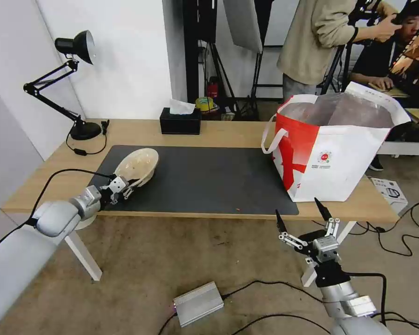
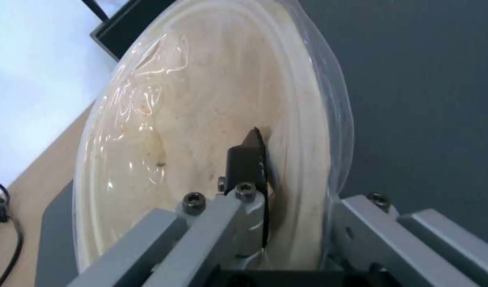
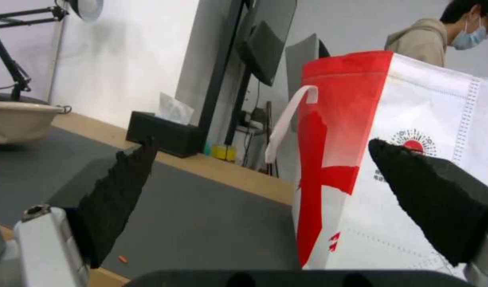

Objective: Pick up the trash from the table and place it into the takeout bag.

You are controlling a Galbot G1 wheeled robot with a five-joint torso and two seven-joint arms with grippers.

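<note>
The left claw (image 1: 125,187) is gripping the tilted bowl (image 1: 137,166) by its rim at the mat's (image 1: 209,179) left edge; the right claw (image 1: 302,215) is hanging wide open, empty, near the bag (image 1: 333,153).

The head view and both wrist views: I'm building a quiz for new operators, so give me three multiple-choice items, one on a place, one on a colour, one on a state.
1. Where does the bag stand?
A. on the floor
B. on the table's right end
C. beside the lamp

2. What colour is the tissue box?
A. black
B. red
C. white

3. What is the left gripper doing?
A. hanging open in front of the table
B. reaching into the bag
C. shut on the rim of the tilted beige bowl

Answers:
1 B: the bag sits on the wood past the mat's right edge.
2 A: the box is black, with white tissue sticking out.
3 C: in the left wrist view a finger presses inside the bowl's rim; the right gripper is the one open in front of the table.
</note>
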